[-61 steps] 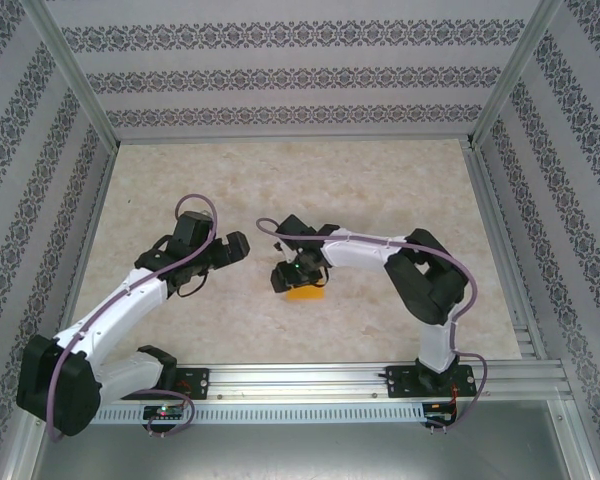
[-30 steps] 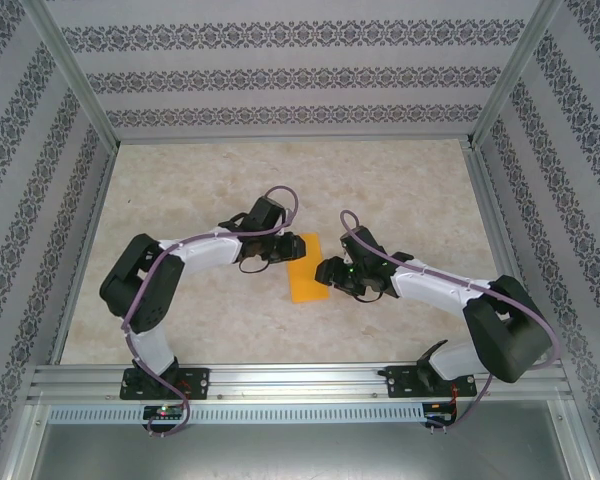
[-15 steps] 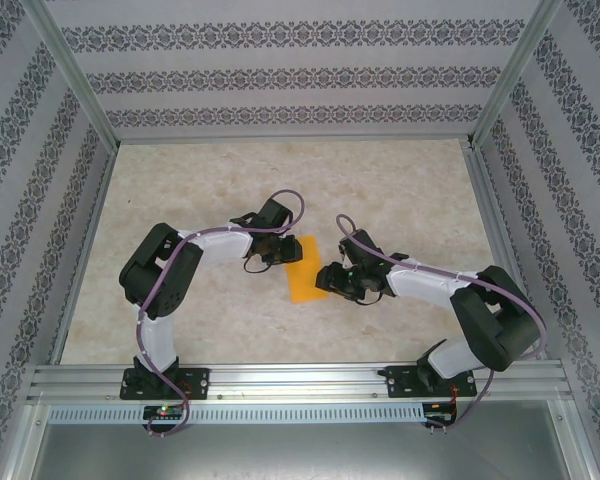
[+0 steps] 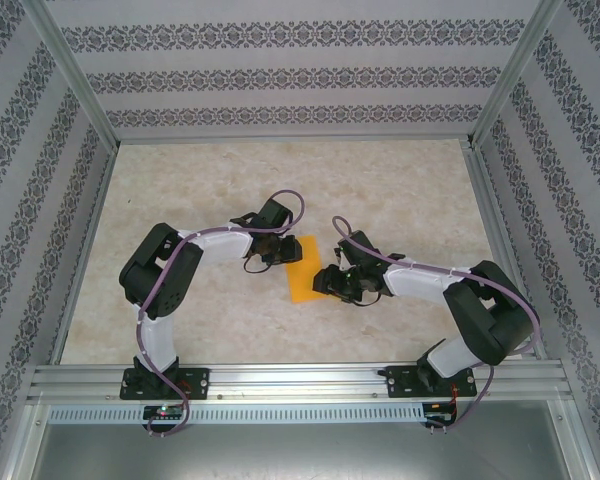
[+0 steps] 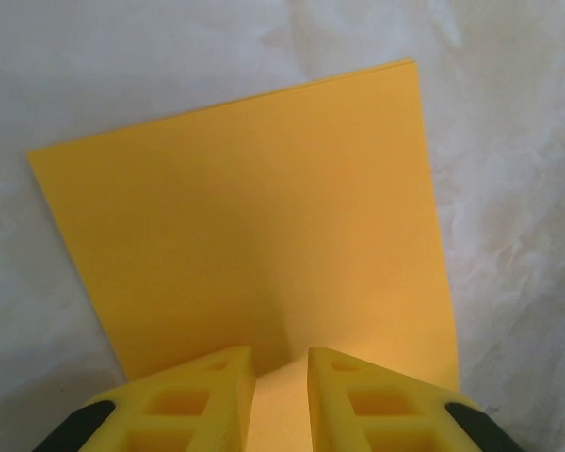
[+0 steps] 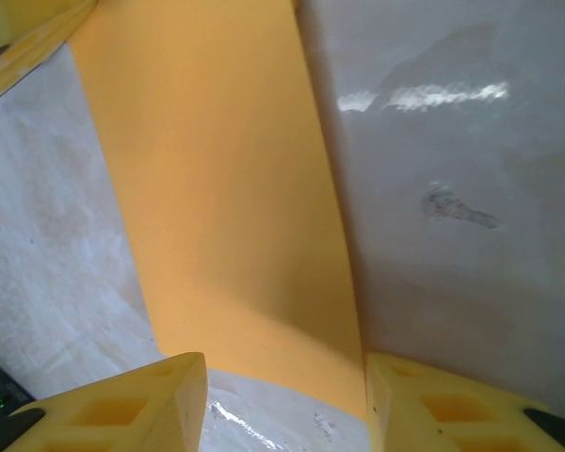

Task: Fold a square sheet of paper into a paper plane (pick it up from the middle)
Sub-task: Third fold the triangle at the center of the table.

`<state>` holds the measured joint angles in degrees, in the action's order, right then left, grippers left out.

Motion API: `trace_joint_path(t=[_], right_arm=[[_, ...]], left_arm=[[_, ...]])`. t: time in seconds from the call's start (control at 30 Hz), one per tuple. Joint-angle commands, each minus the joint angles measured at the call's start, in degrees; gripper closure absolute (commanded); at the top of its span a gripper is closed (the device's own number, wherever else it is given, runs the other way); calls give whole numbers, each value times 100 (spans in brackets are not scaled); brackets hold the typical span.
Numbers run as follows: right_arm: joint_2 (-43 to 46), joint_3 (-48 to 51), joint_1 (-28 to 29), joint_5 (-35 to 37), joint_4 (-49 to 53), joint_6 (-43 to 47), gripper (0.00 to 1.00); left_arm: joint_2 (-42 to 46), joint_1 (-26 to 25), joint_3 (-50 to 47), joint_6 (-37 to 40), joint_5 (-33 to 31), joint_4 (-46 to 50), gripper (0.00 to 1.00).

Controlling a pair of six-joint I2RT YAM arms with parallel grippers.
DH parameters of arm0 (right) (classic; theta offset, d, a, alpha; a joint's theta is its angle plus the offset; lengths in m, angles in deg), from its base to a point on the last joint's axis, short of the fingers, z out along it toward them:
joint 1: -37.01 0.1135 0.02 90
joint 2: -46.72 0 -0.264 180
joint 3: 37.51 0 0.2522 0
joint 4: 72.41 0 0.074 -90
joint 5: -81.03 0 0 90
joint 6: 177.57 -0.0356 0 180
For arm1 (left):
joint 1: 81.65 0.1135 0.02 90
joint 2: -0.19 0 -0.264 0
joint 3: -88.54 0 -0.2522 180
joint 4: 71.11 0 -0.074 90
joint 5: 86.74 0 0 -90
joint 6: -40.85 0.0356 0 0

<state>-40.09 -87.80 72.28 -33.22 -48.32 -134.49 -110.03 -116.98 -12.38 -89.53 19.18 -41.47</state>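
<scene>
I'm looking into a cell walled with grey-and-white patterned panels (image 4: 280,70) and framed by aluminium posts (image 4: 75,75). The floor of it is a pale beige, marble-look tabletop (image 4: 400,190). An aluminium rail (image 4: 300,378) runs along the near edge and carries both arm bases. In the wrist views the surface is whitish and mottled, with a bright glare streak and a small dark smudge to the right of the paper.

The thin plain orange paper sheet (image 4: 305,272) lies flat near the middle of the table, between the two grippers. From above it reads as an oblong, longer from far to near than across, and slightly tilted.

The left gripper (image 4: 281,254) reaches in from the left to the sheet's far-left part. On its wrist camera, the left gripper (image 5: 281,350) has its yellow fingers (image 5: 202,391) drawn close, with only a narrow slot between them. They sit over the orange paper sheet (image 5: 254,217), which shows flat through the slot. I cannot tell whether the tips press on it. Nothing is pinched.

The right gripper (image 4: 327,283) comes in from the right, at the sheet's right edge towards its near end. On its own camera, the right gripper (image 6: 282,363) stands well parted, about as wide as the strip of orange paper sheet (image 6: 226,188) that runs away from it. It holds nothing.
</scene>
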Motion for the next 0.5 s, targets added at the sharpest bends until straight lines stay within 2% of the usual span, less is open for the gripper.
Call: trace_joint_path(t=[0.0, 0.3, 0.47], right_arm=[[34, 143, 74, -219, -396, -147, 55], [372, 219, 124, 101, -555, -548, 64], [465, 180, 130, 414, -354, -710, 75]], left_arm=[[-198, -32, 49, 4, -211, 354, 76], [-222, -29, 31, 4, -178, 367, 76], [-225, -26, 49, 26, -144, 381, 76]])
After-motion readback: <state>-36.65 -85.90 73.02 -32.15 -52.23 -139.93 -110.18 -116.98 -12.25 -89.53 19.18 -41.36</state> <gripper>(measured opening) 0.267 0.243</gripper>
